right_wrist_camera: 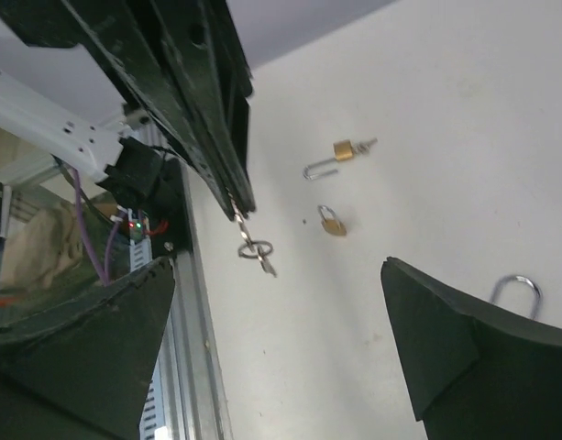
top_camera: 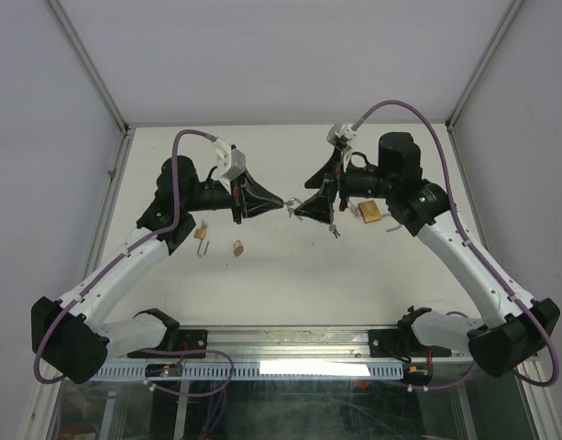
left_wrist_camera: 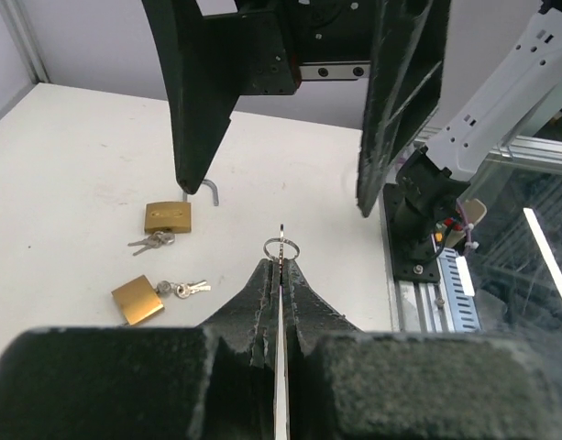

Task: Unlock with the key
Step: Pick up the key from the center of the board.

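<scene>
Pinching the key (left_wrist_camera: 281, 307) tight in the left gripper (left_wrist_camera: 281, 268), centre of the left wrist view, ring end aimed straight at the right gripper (right_wrist_camera: 273, 270), spread wide, empty. Padlocks (left_wrist_camera: 167, 216) down lower left on the tabletop (left_wrist_camera: 70, 147).

White table (top_camera: 281, 293) carries brass padlocks (top_camera: 237, 247) and keys (left_wrist_camera: 152, 241).

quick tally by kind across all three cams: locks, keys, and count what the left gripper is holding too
Brass padlocks: 4
Loose silver key sets: 3
Silver key on a ring, pinched in the left gripper: 1
Total: 8
</scene>
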`<state>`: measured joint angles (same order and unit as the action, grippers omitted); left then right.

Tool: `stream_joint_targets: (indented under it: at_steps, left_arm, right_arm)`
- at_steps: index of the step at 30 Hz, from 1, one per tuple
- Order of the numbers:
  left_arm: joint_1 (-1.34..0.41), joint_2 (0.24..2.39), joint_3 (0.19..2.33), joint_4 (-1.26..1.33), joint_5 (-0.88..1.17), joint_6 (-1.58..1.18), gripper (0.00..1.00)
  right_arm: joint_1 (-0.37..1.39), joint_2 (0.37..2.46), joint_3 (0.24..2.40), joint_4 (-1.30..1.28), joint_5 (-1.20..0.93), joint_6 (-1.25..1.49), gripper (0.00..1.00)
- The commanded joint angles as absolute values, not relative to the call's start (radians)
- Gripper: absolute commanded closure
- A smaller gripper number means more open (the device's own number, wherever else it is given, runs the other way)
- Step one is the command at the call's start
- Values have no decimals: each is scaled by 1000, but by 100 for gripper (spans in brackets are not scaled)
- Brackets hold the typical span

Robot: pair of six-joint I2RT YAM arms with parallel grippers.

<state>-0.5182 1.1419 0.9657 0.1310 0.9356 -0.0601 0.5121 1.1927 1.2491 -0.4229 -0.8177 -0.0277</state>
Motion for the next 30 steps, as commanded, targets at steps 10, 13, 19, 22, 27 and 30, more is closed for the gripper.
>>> stream_joint_targets:
  at_steps: [10, 13, 19, 22, 27, 30]
  left_arm:
    - [-524, 1130, 946, 369, 915, -311, 100]
    - [-524, 1135, 942, 390, 916, -330, 100]
    - [-525, 1134, 936, 406, 912, -344, 100]
    - [-524, 1137, 938, 411, 911, -348, 100]
    - [-525, 1138, 940, 415, 908, -351, 100]
    - [-524, 1138, 935, 417, 904, -355, 100]
  right_arm:
    - [515, 1260, 1261, -61, -1063, 253, 36]
    - [514, 1255, 1251, -45, -1064, 267, 46]
    - [514, 1259, 1252, -47, -1078, 285, 65]
    - [515, 1262, 1254, -55, -1082, 286, 79]
    - [514, 1260, 1258, -73, -1073, 281, 100]
    - [514, 1257, 1261, -95, -1069, 265, 100]
